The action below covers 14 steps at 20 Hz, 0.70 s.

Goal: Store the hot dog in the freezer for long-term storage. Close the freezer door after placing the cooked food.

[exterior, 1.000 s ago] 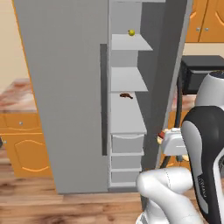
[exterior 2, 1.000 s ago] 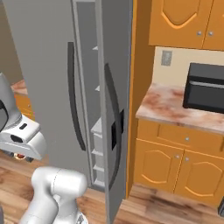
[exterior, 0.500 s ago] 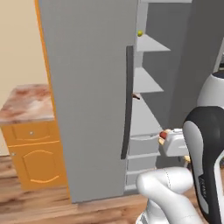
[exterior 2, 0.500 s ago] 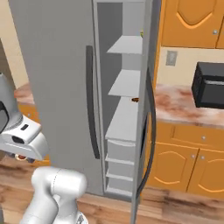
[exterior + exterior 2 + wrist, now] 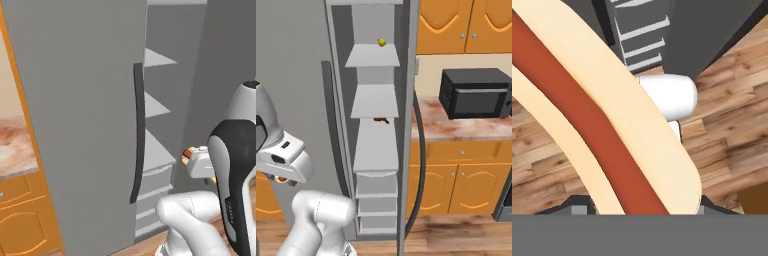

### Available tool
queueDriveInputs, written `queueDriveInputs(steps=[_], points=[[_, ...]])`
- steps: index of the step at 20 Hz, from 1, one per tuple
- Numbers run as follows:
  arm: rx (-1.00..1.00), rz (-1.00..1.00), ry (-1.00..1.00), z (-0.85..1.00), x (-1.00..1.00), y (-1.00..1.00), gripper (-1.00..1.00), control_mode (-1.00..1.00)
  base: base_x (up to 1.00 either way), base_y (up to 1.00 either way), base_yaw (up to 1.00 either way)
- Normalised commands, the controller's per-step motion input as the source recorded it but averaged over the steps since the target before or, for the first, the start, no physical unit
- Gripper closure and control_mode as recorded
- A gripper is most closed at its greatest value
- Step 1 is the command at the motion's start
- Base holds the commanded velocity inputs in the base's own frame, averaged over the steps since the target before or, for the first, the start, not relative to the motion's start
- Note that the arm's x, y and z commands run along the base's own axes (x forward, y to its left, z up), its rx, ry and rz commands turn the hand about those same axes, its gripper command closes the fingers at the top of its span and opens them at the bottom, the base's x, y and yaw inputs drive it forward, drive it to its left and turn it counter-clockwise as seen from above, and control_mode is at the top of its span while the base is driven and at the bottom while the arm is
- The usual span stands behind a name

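The tan-bunned hot dog with its red sausage (image 5: 607,125) sits pinched in the pincer (image 5: 186,156) at centre frame (low beside the robot); the views have swung, bringing the grey freezer's white shelves (image 5: 375,145) ahead, ready for placing.

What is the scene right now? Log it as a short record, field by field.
held item: hot dog, across the hand view
gripper: shut on the bun, low beside the robot's body
freezer: open, white shelves and drawers showing
freezer door: swung out, seen edge-on
on shelves: yellow fruit high up; dark brown item lower
counter: microwave
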Motion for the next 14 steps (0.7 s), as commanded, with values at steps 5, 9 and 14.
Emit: queueDriveInputs(steps=[5,9,14], points=[[0.0,0.0,0.0,0.0,0.0,0.0,1.0,1.0,0.46,0.14,-0.13],[0.0,0.0,0.0,0.0,0.0,0.0,1.0,1.0,0.44,-0.07,0.0],[0.0,0.0,0.0,0.0,0.0,0.0,1.0,1.0,0.6,-0.15,0.05]])
